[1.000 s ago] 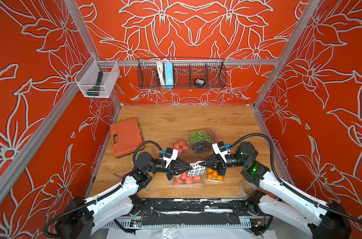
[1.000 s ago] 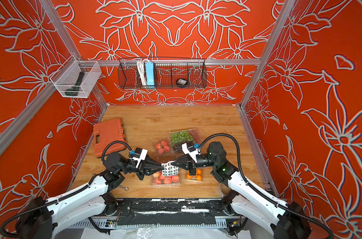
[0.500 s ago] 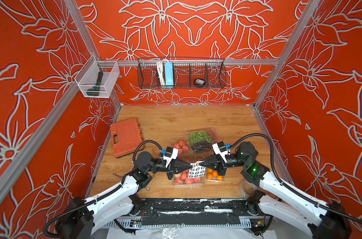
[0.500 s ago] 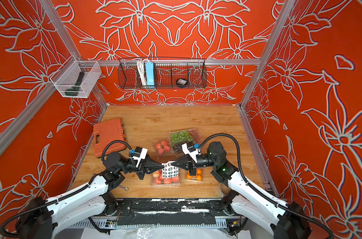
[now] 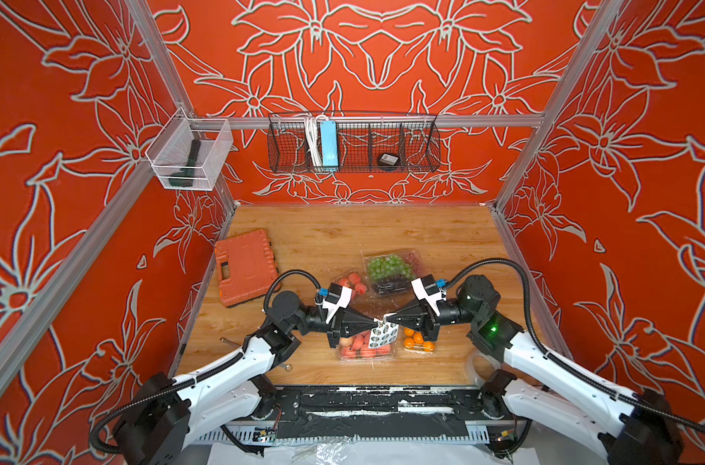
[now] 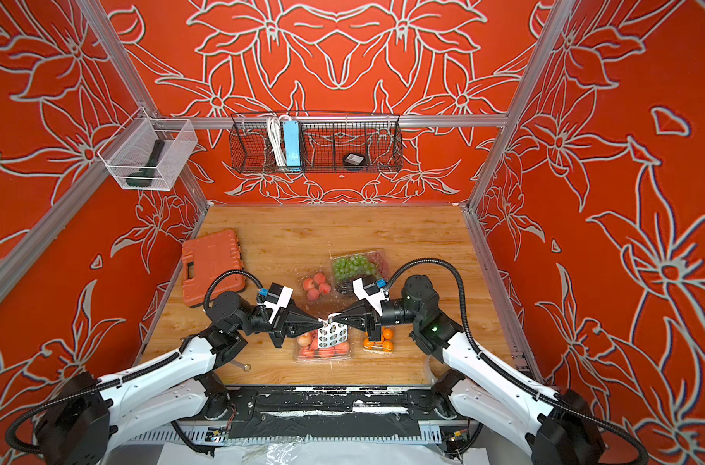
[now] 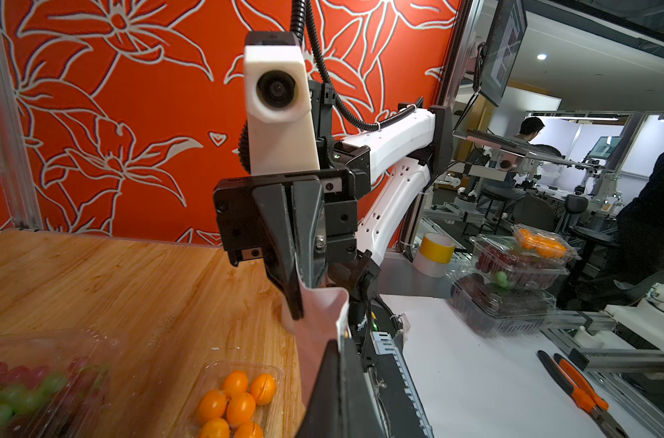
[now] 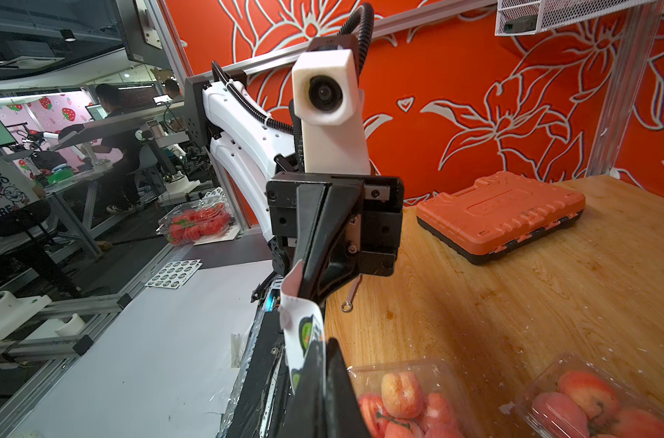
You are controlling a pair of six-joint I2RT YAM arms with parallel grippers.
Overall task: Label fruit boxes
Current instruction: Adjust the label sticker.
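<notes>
The left hand (image 5: 376,322) and right hand (image 5: 386,320), tapered and black, pinch a curling white sticker sheet (image 5: 382,336) above a clear clamshell peach box (image 5: 355,348) on the grained wooden tabletop (image 5: 343,237).

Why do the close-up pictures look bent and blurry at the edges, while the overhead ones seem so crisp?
Both top views: even light, crisp throughout, no harsh shadows. Left wrist view: the wide lens makes the frame post lean and bend, and the grape box at the edge is smeared. Right wrist view: the near peach box looks slightly soft, and the room behind is dim.
</notes>
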